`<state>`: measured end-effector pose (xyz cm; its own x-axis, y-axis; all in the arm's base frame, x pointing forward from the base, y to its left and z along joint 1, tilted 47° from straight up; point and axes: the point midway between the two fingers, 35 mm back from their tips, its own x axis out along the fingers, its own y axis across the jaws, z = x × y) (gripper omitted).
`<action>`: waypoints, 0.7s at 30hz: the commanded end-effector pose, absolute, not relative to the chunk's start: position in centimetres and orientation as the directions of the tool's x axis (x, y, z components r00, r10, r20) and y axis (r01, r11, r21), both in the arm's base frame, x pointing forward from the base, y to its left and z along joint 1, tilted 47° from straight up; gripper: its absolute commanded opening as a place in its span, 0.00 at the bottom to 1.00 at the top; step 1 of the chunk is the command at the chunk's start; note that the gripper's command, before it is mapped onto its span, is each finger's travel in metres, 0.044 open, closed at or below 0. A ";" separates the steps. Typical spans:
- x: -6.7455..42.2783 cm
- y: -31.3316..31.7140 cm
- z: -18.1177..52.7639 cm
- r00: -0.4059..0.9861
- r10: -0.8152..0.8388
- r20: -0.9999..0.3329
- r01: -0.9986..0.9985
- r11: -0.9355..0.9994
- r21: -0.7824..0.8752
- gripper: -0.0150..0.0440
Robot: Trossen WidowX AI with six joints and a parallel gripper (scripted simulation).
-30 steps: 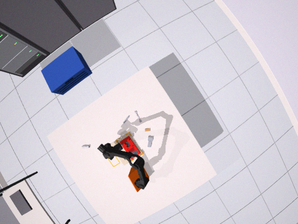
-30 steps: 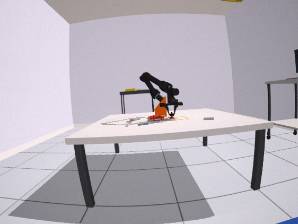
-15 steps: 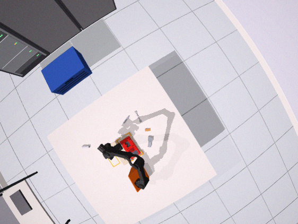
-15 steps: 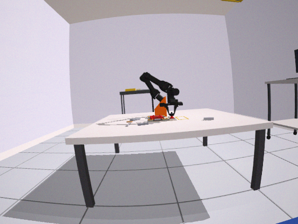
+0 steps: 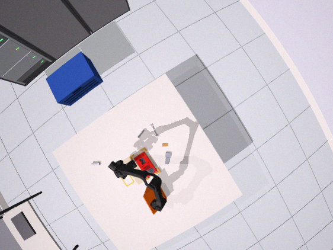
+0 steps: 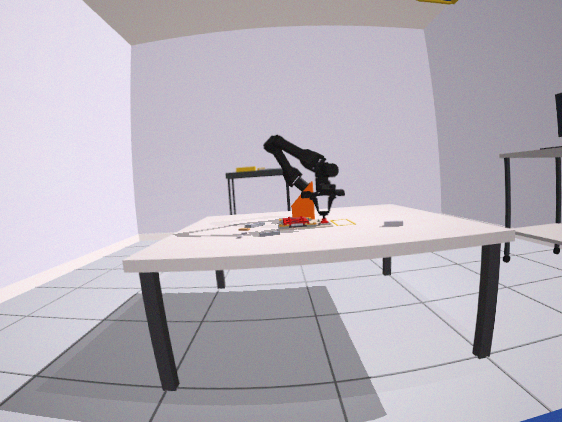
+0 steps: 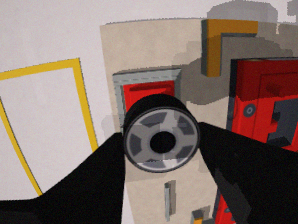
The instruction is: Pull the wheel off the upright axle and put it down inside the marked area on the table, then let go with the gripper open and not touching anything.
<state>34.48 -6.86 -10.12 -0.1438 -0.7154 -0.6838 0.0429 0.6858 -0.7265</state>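
The wheel (image 7: 143, 137), a black tyre with a grey hub and a dark centre hole, is seen end-on in the wrist view. It sits over a red mount (image 7: 144, 88) on the beige board (image 7: 133, 43); the axle is hidden under it. My gripper (image 7: 160, 135) (image 5: 114, 166) (image 6: 324, 215) points straight down and is shut on the wheel, one black finger on each side of the tyre. The marked area (image 7: 41, 70) (image 5: 127, 185) (image 6: 344, 224) is a yellow-outlined rectangle on the table just beside the board, to the left in the wrist view.
A red assembly (image 7: 266, 96) (image 5: 143, 161) (image 6: 295, 221) stands on the same board, with an orange bracket (image 7: 220, 43) behind it. The arm's orange base (image 5: 149, 199) (image 6: 302, 205) is close by. Small grey parts (image 5: 168, 157) (image 5: 96, 162) (image 6: 393, 223) and an orange block (image 5: 165, 144) lie around the table.
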 end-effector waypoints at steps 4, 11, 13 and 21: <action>34.7 -6.4 -9.6 -0.136 -0.714 -0.687 0.048 0.688 -0.724 0.25; 34.7 -6.3 -9.5 -0.135 -0.714 -0.687 0.047 0.688 -0.724 0.25; 34.7 -6.2 -9.4 -0.135 -0.714 -0.687 0.047 0.688 -0.724 0.25; 34.8 -6.0 -9.2 -0.134 -0.714 -0.687 0.046 0.688 -0.725 0.25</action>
